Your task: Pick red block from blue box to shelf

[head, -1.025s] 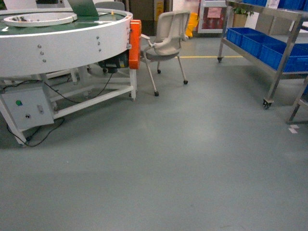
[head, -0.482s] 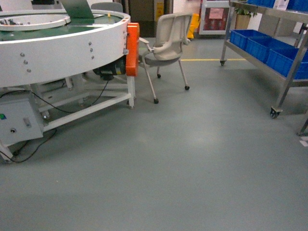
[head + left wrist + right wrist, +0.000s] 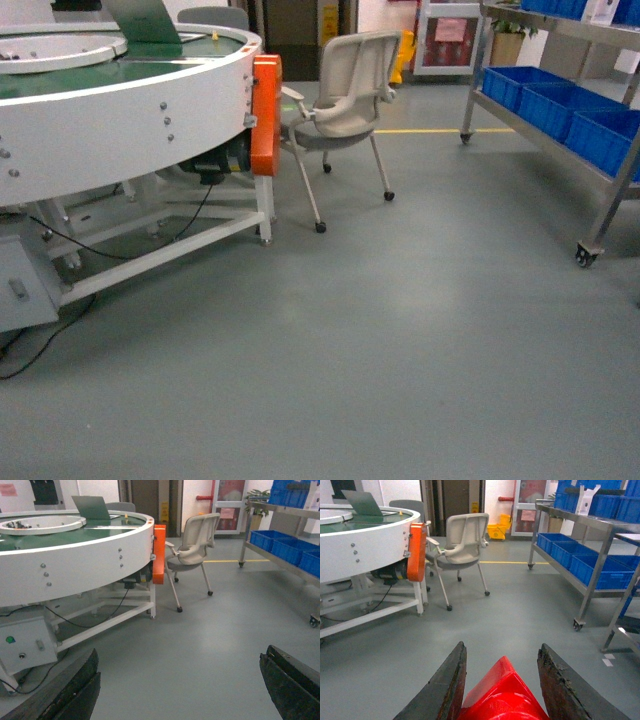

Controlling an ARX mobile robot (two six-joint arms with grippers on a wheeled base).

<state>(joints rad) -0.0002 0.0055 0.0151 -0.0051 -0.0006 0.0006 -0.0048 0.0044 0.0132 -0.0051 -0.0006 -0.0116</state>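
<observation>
View edged forward since earlier; shelf [image 3: 560, 100] sat closer. Right gripper [image 3: 502, 680] pinched the red block [image 3: 500, 697], left gripper [image 3: 180, 685] jaws spread wide.

Conveyor: we are seeing a round white conveyor table [image 3: 120, 110] sitting at left, with an orange guard [image 3: 265, 115] hanging on its edge.
Laptop: a laptop [image 3: 92, 507] is standing open on top.
Chair: a grey office chair [image 3: 345, 100] is standing just beside the guard.
Crates: dark blue crates [image 3: 580, 555] are sitting at right.
Bucket: a yellow mop bucket [image 3: 497, 531] is waiting far back.
</observation>
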